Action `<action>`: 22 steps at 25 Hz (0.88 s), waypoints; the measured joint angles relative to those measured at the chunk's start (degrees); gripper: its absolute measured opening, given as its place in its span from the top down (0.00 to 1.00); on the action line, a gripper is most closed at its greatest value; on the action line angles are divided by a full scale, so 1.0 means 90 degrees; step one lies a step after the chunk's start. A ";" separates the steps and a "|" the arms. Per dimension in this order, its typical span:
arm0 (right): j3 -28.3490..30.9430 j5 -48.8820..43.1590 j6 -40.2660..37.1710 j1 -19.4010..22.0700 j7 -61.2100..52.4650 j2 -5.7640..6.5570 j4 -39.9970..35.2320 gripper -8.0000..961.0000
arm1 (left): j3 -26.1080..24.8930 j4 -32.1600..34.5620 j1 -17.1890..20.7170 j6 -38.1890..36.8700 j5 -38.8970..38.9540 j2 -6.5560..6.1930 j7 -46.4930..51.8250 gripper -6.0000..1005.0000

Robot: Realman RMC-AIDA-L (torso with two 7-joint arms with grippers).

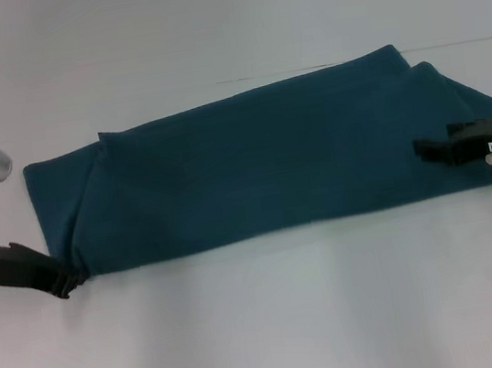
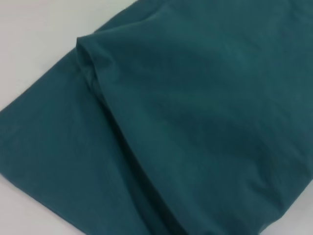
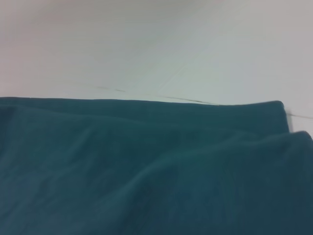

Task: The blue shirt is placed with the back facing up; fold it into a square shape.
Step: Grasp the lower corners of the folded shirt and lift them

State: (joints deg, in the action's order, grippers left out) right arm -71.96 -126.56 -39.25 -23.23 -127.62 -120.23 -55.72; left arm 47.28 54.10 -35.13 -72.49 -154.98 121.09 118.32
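Note:
The blue shirt lies plain side up as a long folded band across the white table, with a folded layer over its left end. My left gripper sits at the shirt's near left corner, shut on the cloth, which draws to a point there. My right gripper lies over the shirt's right end, near its front edge. The right wrist view shows the shirt's far edge against the table. No lettering shows.
The white table stretches bare in front of and behind the shirt. A thin dark seam line runs across the table behind the shirt's right end.

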 joint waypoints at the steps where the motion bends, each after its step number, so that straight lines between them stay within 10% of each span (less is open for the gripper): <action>1: 0.0004 0.0000 0.0002 0.0015 0.0000 0.0000 0.0000 0.35 | 0.0015 0.0100 0.0054 -0.0078 -0.0005 0.0016 -0.0004 0.97; 22: 0.0778 -0.0934 -0.0439 -0.0337 -0.1093 0.0063 -0.0106 0.34 | 0.0063 0.1229 0.0940 -0.1155 0.0020 0.0174 -0.0309 0.97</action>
State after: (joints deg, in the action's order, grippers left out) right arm -64.96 -134.97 -43.20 -26.26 -137.46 -119.66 -56.67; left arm 47.84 65.17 -26.67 -82.88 -154.80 122.65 115.54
